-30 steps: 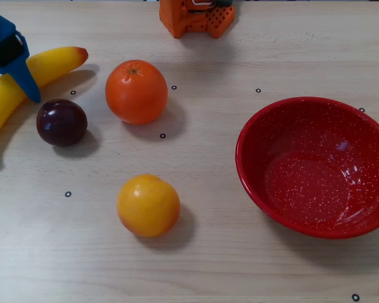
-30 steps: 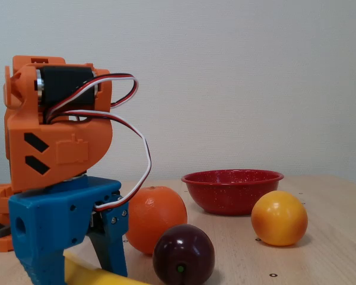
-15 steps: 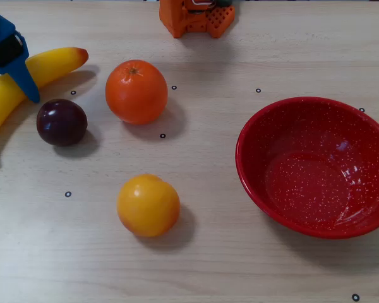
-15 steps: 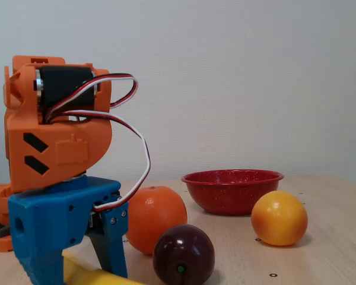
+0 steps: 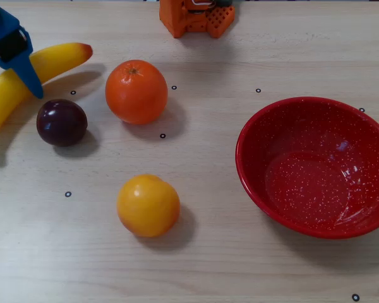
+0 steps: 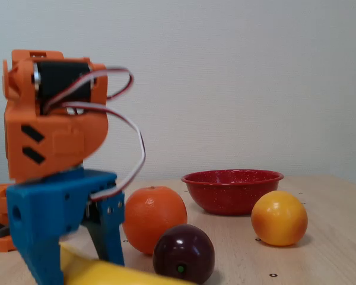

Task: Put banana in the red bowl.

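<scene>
Overhead view: the blue gripper (image 5: 16, 63) clamps the banana (image 5: 54, 60) at the far left; the red bowl (image 5: 316, 165) sits well apart to its right (a dark plum (image 5: 62, 122) lies just beside). Fixed view: the fingers (image 6: 110, 234) straddle the banana (image 6: 101, 274).

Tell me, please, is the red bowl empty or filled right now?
Empty: the red bowl shows only bare speckled interior; the banana lies outside.

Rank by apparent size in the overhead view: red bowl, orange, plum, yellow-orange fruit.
Largest to smallest:
1. red bowl
2. orange and yellow-orange fruit, which look about alike, so they are not ranked
3. plum
</scene>
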Robot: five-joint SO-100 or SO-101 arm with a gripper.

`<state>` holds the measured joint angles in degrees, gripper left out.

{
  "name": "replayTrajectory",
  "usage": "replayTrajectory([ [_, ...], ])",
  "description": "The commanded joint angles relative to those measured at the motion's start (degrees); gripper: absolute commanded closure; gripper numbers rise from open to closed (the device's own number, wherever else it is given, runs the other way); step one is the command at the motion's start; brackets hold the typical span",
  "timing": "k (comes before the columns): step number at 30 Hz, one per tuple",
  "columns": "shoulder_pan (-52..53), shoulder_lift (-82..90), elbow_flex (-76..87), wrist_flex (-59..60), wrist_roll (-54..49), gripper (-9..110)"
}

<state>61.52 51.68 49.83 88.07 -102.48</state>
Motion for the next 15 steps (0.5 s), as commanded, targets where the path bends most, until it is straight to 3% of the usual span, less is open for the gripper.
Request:
replayTrajectory([
  [1, -0.9, 13.7, -1.7, -0.5, 0.6, 102],
  [15, -2.8, 28.6, 10.3, -3.6, 4.5, 102],
])
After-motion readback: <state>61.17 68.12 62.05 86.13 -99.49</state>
